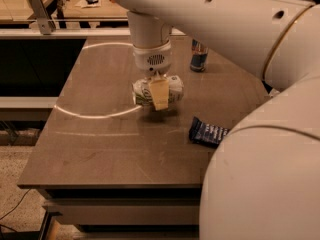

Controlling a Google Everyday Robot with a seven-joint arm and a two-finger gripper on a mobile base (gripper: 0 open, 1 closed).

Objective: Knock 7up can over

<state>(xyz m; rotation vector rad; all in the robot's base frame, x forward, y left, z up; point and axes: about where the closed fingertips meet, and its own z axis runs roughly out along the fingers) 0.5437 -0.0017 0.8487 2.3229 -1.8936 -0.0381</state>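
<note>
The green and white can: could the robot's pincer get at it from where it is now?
Yes. The pincer is already closed around the green and white can; the blue can and the dark wrapper sit well aside.

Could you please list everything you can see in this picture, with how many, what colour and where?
Soda can: one, green and white, held sideways in the claw, just above the middle of the table.
Slim can: one, blue and silver, upright at the far side of the table.
Snack packet: one, dark blue, flat on the table, nearer the camera than both cans, at the right.
Table: one, grey-brown, fills the middle of the view.
Arm: one, white, comes in from the right and crosses above the table.
Claw: one, white and pale yellow, closed around the soda can.
</note>
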